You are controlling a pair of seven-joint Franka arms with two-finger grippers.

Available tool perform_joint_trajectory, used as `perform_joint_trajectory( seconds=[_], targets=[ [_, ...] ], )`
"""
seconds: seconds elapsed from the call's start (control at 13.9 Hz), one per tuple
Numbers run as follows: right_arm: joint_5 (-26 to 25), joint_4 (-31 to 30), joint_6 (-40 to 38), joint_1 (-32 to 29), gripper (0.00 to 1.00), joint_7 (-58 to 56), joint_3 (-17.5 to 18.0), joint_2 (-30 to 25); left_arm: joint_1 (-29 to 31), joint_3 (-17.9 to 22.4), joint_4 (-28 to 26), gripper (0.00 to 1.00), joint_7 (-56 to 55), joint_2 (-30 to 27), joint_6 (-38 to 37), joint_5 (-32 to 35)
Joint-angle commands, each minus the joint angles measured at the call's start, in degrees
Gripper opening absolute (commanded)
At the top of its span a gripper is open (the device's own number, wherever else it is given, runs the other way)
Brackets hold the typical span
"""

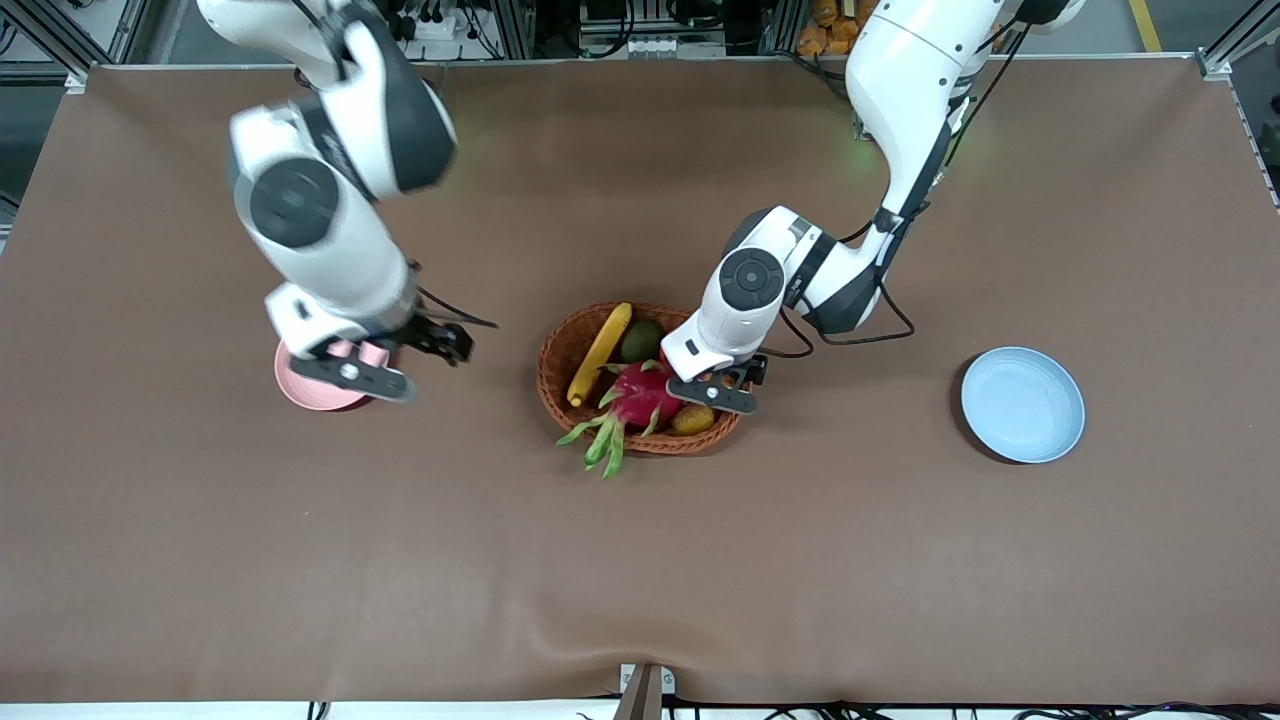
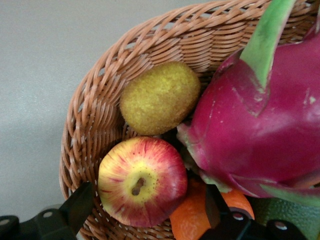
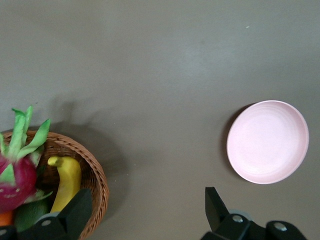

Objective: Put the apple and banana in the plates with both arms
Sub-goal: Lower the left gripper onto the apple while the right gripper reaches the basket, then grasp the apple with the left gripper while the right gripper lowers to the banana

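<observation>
Two white jointed arms work over a brown worktop (image 1: 640, 560) in the front view. The left gripper (image 1: 712, 388) is down in the oval brown wicker basket (image 1: 560, 345), beside the magenta dragon fruit (image 1: 640, 398); the long yellow banana (image 1: 600, 352) lies in that basket too. The right gripper (image 1: 378, 362) hangs over the pale pink round plate (image 1: 300, 392). The light blue round plate (image 1: 1022, 404) sits toward the left arm's end.

Left wrist view: the fingers (image 2: 80, 206) are spread wide on either side of the small red-and-yellow apple (image 2: 142, 180), not clamped on it.

Right wrist view: fingers (image 3: 80, 209) spread wide, holding nothing.
</observation>
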Motion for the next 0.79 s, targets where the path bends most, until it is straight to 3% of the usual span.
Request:
perform_joint_trajectory(
  seconds=[0.0,0.14,0.36,0.58,0.72],
  targets=[
    [0.6,0.6,2.5,1.5,1.00,3.0,-0.5,3.0,-0.5,0.1,-0.3,0.92,0.2,0.5,1.3,1.1],
    [0.8,0.5,6.6,3.7,1.00,9.0,-0.5,5.3,-0.8,0.1,-0.3,0.85,0.2,0.5,1.3,1.1],
    [1.6,0.5,11.7,5.5,0.88,14.0,-0.5,8.2,0.0,0.2,-0.5,0.71,0.2,0.5,1.1,1.2],
    [3.3,0.6,13.5,5.9,0.77,14.5,-0.5,9.3,0.1,0.1,-0.5,0.47,-0.3,0.1,0.6,1.1],
    [3.8,0.6,14.1,5.9,0.76,14.5,-0.5,9.8,0.2,0.1,-0.4,0.33,-0.8,-0.7,0.5,1.1]
  ],
)
